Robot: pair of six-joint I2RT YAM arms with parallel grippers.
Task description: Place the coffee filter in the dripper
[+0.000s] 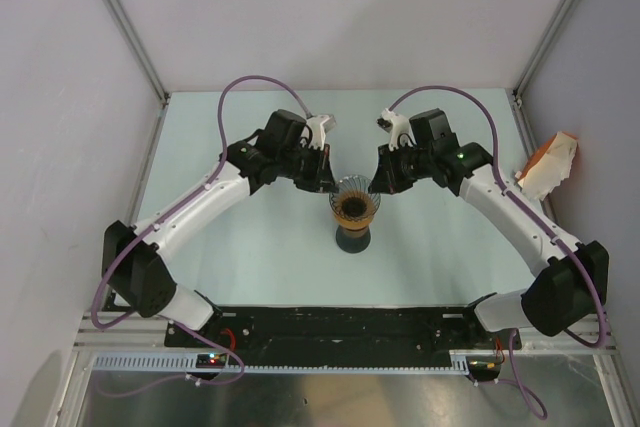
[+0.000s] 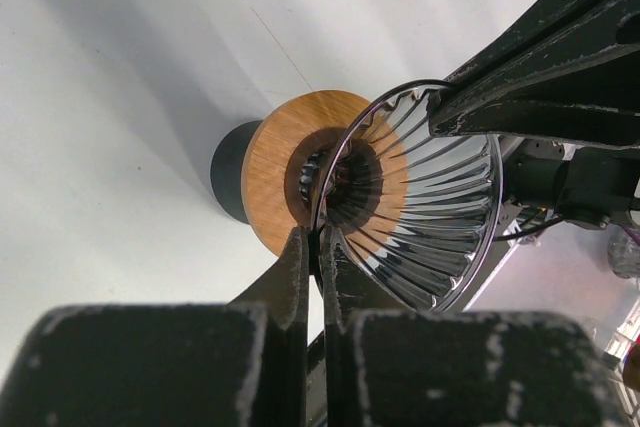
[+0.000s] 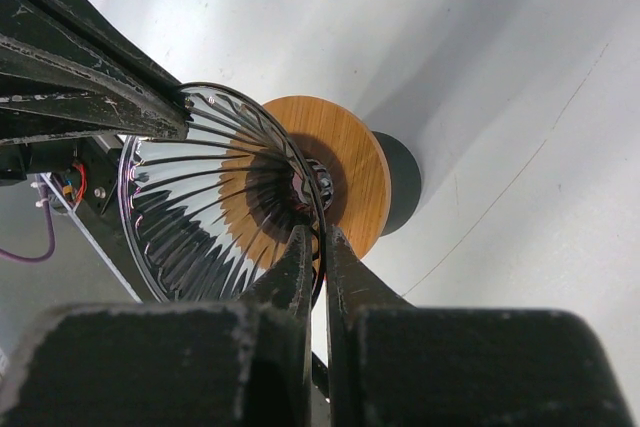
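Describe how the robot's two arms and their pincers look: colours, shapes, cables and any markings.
The left arm and right arm have white tubular links between bulky black joints. A purple cable loops along each, and a small green light glows on the right one. The left pincer and right pincer have two narrow black fingers, scuffed with pale wear marks.

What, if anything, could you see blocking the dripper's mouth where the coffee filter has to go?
Nothing lies inside the dripper; its ribbed cone is bare. The left jaws and the right jaws each pinch its rim on opposite sides, overlapping the edge where the filter would sit. I cannot make out the filter itself.
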